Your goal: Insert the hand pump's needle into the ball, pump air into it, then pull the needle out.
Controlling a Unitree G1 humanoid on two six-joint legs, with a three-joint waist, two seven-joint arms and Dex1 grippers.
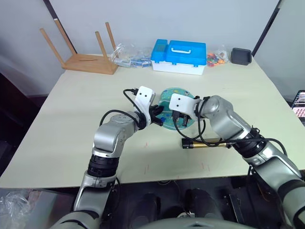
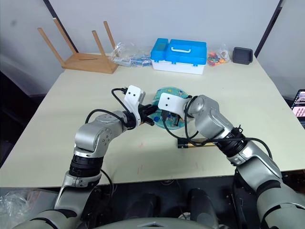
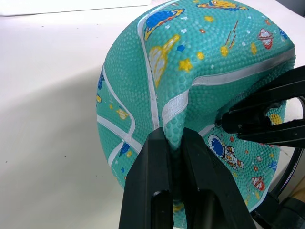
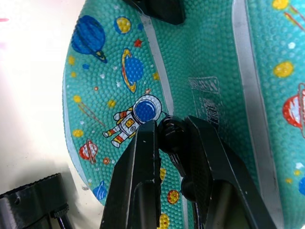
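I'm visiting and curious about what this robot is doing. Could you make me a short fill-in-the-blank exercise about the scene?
1. The left gripper pinches a fold of the soft teal ____ with cartoon space prints.
2. The right gripper is shut on the needle's black ____.
3. The amber-gold hand pump lies on the ____.
4. The blue-and-white plastic case has its lid ____.

Missing words: ball; fitting; table; closed

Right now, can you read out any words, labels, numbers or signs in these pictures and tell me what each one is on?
No text here can be read.
The ball: faint embossed lettering beside the right gripper, too blurred to read.
The ball's cartoon prints: planets, stars and an astronaut, no words.
The blue-and-white case: no readable label.
The hand pump: markings too small to tell.
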